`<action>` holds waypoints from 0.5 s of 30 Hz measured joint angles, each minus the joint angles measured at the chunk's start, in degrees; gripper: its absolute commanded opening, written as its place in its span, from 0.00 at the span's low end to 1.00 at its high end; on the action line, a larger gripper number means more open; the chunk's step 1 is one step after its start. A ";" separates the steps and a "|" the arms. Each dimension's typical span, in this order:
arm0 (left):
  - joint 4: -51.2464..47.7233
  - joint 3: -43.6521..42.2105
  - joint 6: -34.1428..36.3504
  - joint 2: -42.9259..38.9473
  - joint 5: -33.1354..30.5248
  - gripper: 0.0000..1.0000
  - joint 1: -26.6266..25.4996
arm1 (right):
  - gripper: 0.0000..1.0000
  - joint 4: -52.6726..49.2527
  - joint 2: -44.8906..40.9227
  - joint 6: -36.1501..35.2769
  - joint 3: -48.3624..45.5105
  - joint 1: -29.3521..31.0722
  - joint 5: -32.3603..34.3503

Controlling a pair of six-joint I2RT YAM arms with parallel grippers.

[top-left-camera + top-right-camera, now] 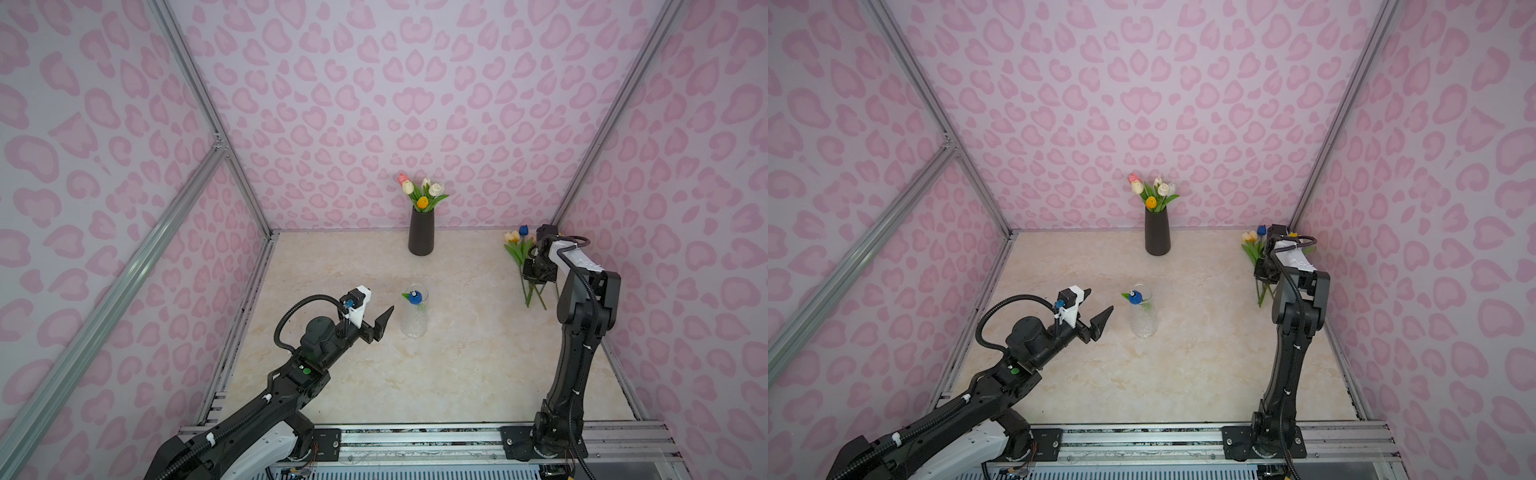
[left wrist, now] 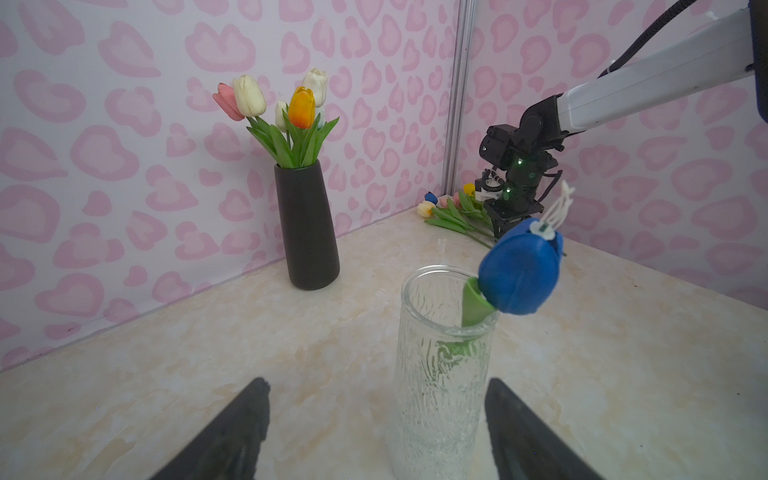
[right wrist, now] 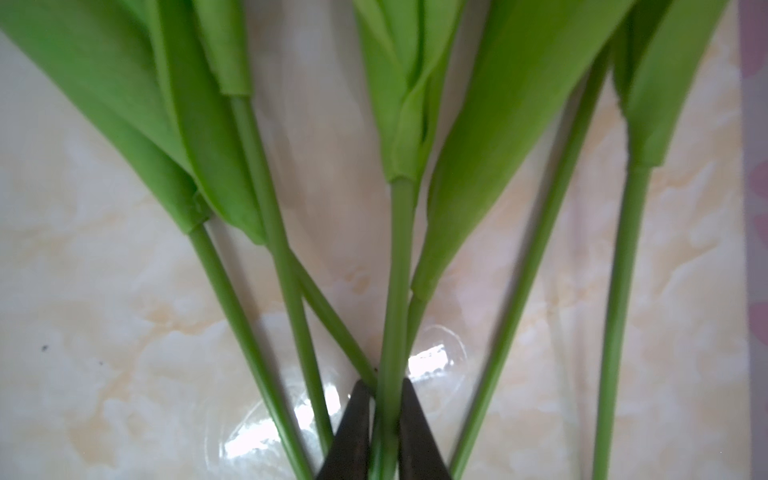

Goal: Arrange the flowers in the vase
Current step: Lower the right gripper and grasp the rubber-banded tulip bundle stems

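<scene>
Marbled beige counter [image 1: 457, 374]. At the back wall stands a black vase [image 1: 421, 232] holding mixed tulips [image 1: 422, 193]. Mid-counter, a clear glass vase [image 1: 414, 320] holds one blue tulip [image 1: 414, 297]. Loose tulips [image 1: 517, 249] lie in the far right corner. The left gripper [image 2: 376, 380] hovers beside the glass vase, spread wide and empty. The right gripper [image 3: 383, 382] is pinched on one green stem [image 3: 401, 270] among the loose tulips.

Pale lilac walls [image 1: 374, 83] carry pink blotchy hearts; the tabletop [image 1: 478, 365] is cream with beige marbling. The matte black vase [image 1: 421, 232] shows pink, cream, white and orange tulips [image 1: 422, 202]; the clear textured glass vase [image 1: 414, 324], a blue tulip [image 1: 414, 297]; green stems [image 3: 399, 270] throughout
</scene>
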 measured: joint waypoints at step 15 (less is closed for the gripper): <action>-0.39 1.33 0.02 1.46 0.11 0.82 0.00 | 0.10 0.68 -15.17 0.90 -8.41 2.73 0.46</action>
